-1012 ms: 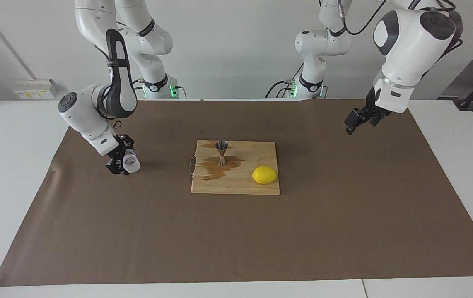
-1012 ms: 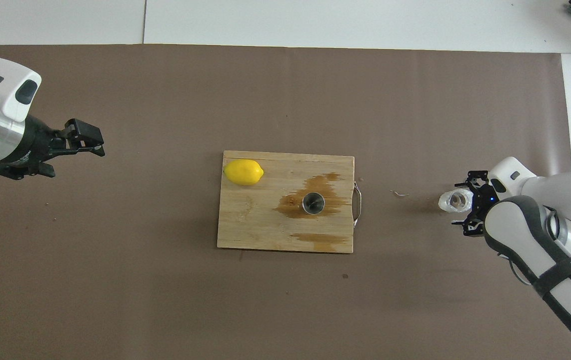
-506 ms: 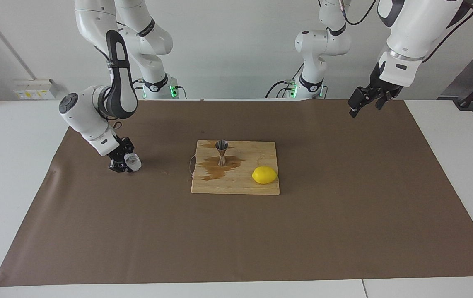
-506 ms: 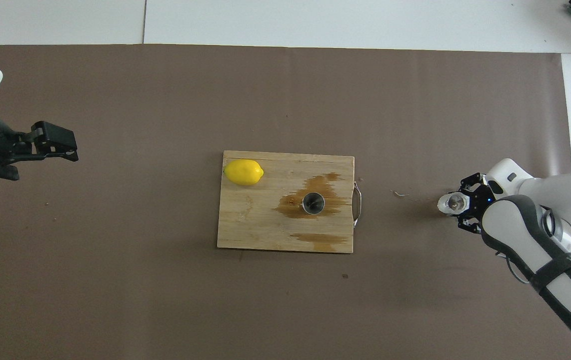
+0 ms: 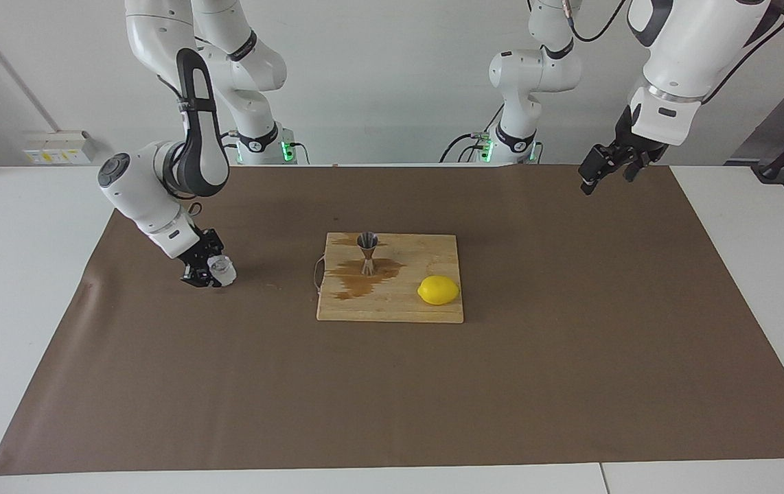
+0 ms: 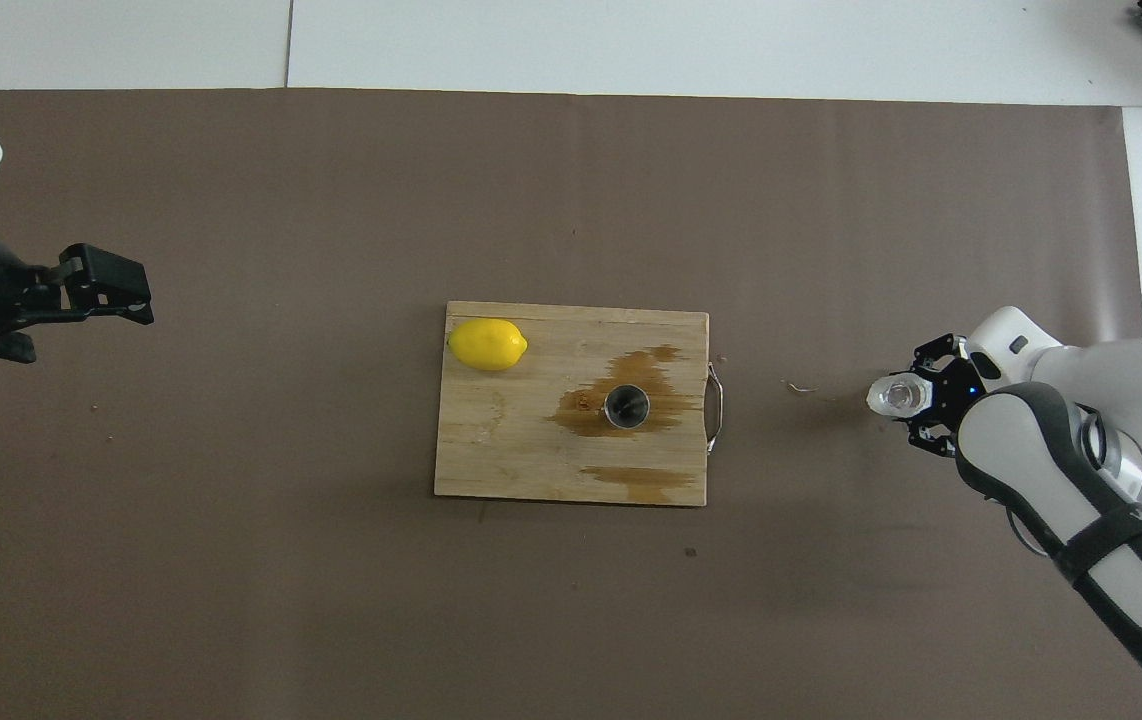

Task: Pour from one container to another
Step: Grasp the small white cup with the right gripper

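The small translucent whitish cup (image 5: 222, 267) (image 6: 896, 396) is at the brown paper's level toward the right arm's end of the table, with my right gripper (image 5: 212, 272) (image 6: 913, 400) shut on it. Whether the cup still touches the paper I cannot tell. The steel hourglass jigger (image 5: 367, 252) (image 6: 626, 406) stands upright on the wooden cutting board (image 5: 406, 309) (image 6: 511, 460) in a brown wet stain. My left gripper (image 5: 591, 180) (image 6: 116, 292) hangs open and holds nothing, high over the paper at the left arm's end.
A yellow lemon (image 5: 438, 290) (image 6: 487, 344) lies on the board's corner toward the left arm. A second brown stain (image 6: 636, 480) marks the board's edge nearer the robots. A thin scrap (image 6: 799, 385) lies on the paper between the board and the cup.
My right gripper has shut on the cup. The left arm rose and drew back toward its own end, then stopped.
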Robot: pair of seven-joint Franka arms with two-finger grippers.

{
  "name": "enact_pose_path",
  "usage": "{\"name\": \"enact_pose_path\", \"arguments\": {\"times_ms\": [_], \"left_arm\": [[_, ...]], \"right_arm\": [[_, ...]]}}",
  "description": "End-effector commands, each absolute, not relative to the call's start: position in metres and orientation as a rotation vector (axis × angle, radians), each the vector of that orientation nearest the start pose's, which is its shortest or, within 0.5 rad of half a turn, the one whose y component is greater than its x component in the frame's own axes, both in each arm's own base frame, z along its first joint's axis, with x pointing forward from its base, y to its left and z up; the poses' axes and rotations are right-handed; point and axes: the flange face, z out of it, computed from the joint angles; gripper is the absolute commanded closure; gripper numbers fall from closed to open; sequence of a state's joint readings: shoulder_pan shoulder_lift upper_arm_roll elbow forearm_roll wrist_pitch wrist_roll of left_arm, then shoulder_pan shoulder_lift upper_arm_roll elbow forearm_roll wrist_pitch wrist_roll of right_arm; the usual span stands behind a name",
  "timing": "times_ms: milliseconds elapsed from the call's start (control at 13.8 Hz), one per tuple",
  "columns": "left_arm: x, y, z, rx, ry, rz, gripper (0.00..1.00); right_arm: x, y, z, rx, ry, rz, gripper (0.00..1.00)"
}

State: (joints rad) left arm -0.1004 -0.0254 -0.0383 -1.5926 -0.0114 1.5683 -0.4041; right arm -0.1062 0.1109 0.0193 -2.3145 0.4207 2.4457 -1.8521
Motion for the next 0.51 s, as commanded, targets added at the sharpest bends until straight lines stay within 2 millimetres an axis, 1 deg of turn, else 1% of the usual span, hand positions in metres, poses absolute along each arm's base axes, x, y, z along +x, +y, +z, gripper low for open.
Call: {"name": "enact_pose_path", "arguments": {"times_ms": [0,72,145,217,289,434], "left_arm": [[0.536,-0.073,0.629,-3.112,-0.42,-0.001,0.0],[0.539,-0.071,0.631,-3.118,-0.407,-0.026,0.0],[0.544,-0.056,0.632,-3.12,-0.441,-0.065,0.0],[0.547,-0.045,0.63,-3.128,-0.447,-0.058,0.0],[0.546,-0.057,0.631,-3.141,-0.376,-0.057,0.0],[0.546,-0.058,0.631,-3.14,-0.366,-0.052,0.0]], "right_arm": [[0.527,-0.012,0.32,-2.281,-1.908,-0.411,1.0],[0.529,0.0,0.323,-2.287,-1.896,-0.414,1.0],[0.532,0.01,0.331,-2.296,-1.888,-0.426,1.0],[0.534,0.02,0.337,-2.312,-1.866,-0.433,1.0],[0.536,0.031,0.344,-2.315,-1.857,-0.434,1.0],[0.538,0.047,0.35,-2.342,-1.81,-0.426,1.0]]}}
